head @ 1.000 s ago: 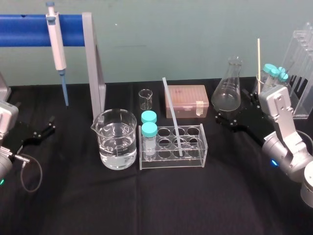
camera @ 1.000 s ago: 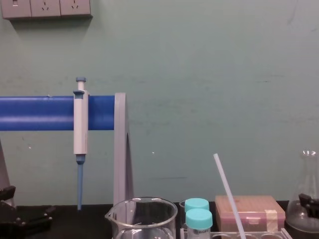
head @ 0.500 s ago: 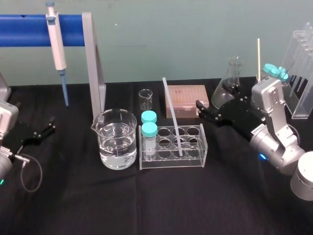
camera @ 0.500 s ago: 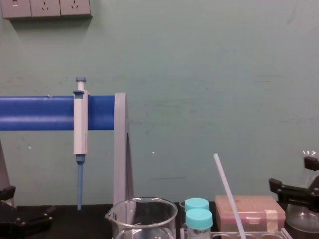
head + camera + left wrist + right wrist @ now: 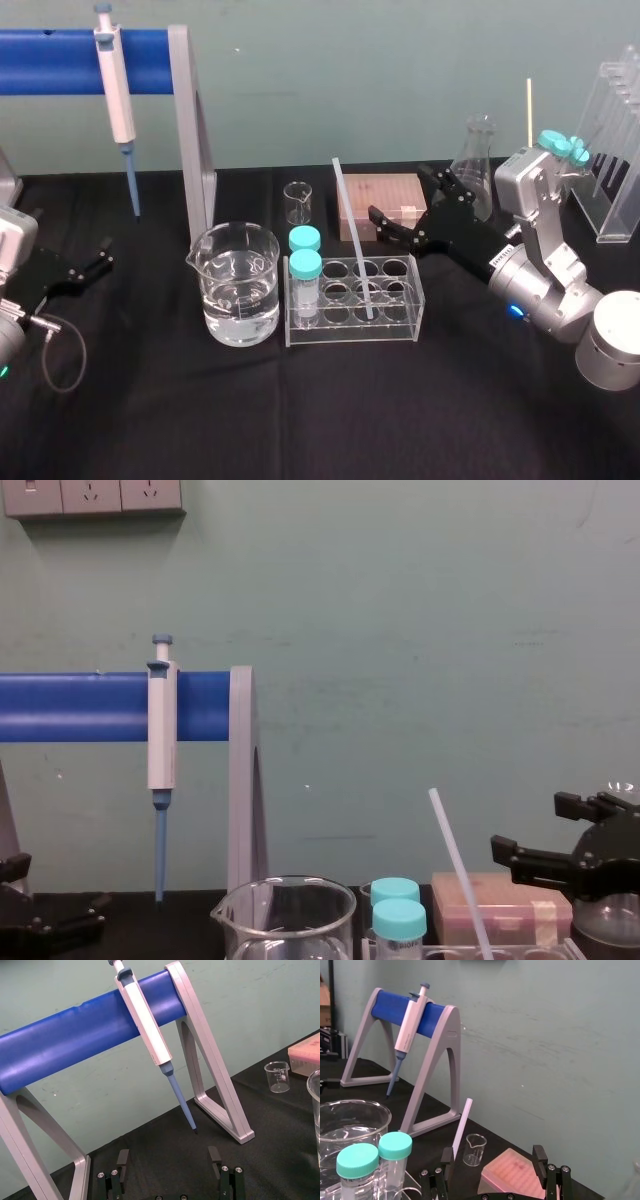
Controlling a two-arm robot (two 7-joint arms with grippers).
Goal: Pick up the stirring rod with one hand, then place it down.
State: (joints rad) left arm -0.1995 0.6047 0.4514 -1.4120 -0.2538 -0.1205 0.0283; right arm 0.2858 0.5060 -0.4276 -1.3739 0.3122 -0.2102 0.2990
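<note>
Well, my black right gripper [image 5: 403,200], fingers spread, is near the thin whitish stirring rod [image 5: 352,235] (not lifted yet); left gripper [image 5: 168,1156] rests, spread too.

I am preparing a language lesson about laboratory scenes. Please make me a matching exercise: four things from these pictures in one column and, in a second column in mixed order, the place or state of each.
Column 1
1. stirring rod
2. pipette
3. right gripper
4. left gripper

Column 2
a. hangs on the blue stand
b. open, low at the table's far left
c. leans in the clear tube rack
d. open, raised by the pink box, to the right of the rod

Pairs: 1-c, 2-a, 3-d, 4-b
</note>
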